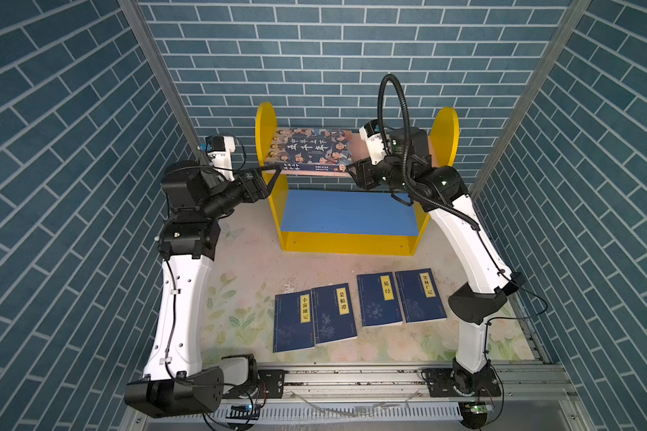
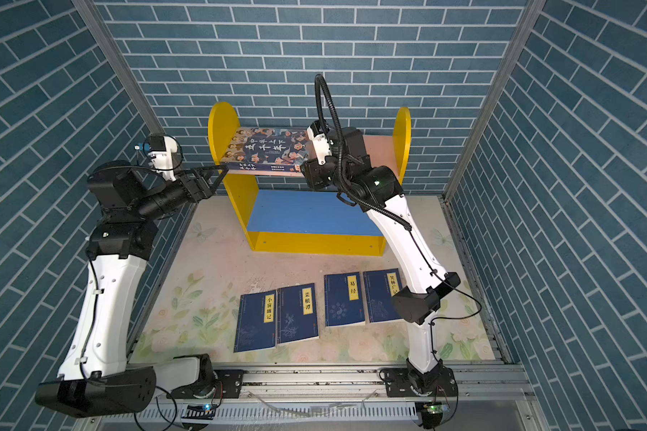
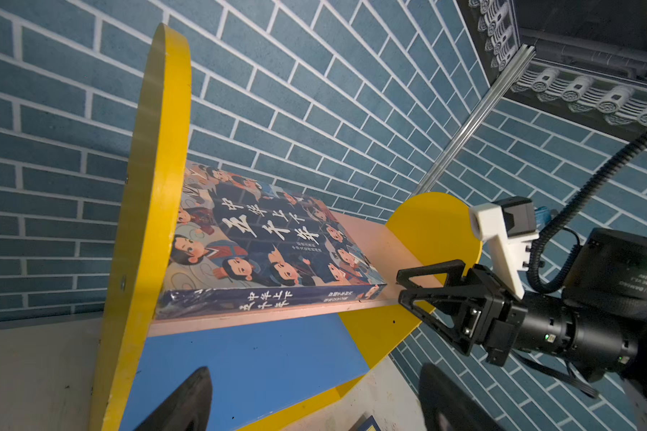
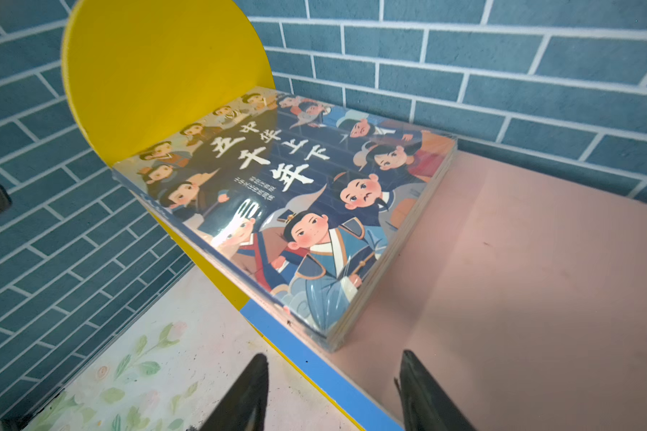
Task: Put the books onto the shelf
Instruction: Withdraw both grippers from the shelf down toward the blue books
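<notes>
The large book with cartoon faces [image 1: 310, 149] [image 2: 266, 149] [image 3: 269, 246] [image 4: 296, 209] lies flat on the shelf's pink upper board [image 4: 520, 261], against the left yellow side [image 3: 146, 186]. Several thin navy books [image 1: 333, 313] [image 2: 297, 313] with yellow labels lie in a row on the table in front of the shelf [image 1: 348, 242] [image 2: 314, 242]. My right gripper [image 1: 352, 171] [image 2: 303, 168] [image 3: 400, 287] [image 4: 333, 356] hovers just off the large book's front right corner, open and holding nothing. My left gripper [image 1: 275, 173] [image 2: 223, 171] [image 3: 314, 369] stands open beside the shelf's left side.
The shelf's blue lower board [image 1: 348, 212] holds nothing. Blue brick-pattern walls [image 1: 71, 149] stand close on both sides and behind the shelf. A floral mat [image 1: 240, 298] covers the table, and a metal rail [image 1: 352, 377] with the arm bases runs along its front edge.
</notes>
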Robot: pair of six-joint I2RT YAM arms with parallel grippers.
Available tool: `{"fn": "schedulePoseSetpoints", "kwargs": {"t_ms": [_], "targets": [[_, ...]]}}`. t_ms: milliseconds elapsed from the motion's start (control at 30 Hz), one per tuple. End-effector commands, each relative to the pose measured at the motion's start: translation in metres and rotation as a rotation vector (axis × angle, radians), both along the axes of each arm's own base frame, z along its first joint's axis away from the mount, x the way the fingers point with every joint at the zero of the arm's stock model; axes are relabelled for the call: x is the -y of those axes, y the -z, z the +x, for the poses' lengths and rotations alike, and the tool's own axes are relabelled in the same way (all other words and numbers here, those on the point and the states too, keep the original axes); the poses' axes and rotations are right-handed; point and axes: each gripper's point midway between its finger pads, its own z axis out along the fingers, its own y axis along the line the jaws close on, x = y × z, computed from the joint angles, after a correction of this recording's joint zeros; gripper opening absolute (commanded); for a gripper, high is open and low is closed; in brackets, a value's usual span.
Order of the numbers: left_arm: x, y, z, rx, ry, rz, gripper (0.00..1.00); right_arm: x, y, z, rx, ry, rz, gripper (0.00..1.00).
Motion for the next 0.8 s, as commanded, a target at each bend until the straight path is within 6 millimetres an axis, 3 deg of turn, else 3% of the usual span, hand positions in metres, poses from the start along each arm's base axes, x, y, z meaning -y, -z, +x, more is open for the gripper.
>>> {"fn": "schedulePoseSetpoints", "kwargs": {"t_ms": [0, 133, 300, 400, 600, 767], "targets": [[0.009, 0.035, -0.024, -0.058, 0.078, 0.063, 0.88, 0.033, -0.052, -0.043, 0.093, -0.021, 0.049, 0.57], [0.013, 0.088, -0.044, -0.181, 0.109, 0.078, 0.89, 0.037, -0.033, -0.093, -0.039, -0.156, 0.073, 0.58], [0.014, 0.157, -0.06, -0.378, 0.101, 0.024, 0.87, 0.039, 0.026, -0.162, -0.249, -0.3, 0.07, 0.62], [0.013, 0.197, -0.066, -0.465, 0.084, -0.01, 0.87, 0.043, 0.067, -0.192, -0.361, -0.349, 0.109, 0.66], [0.024, 0.258, -0.074, -0.591, 0.108, 0.004, 0.85, 0.058, 0.162, -0.223, -0.576, -0.301, 0.115, 0.66], [0.056, 0.28, -0.083, -0.582, 0.211, 0.113, 0.85, 0.083, 0.242, -0.219, -0.688, -0.1, 0.096, 0.66]]}}
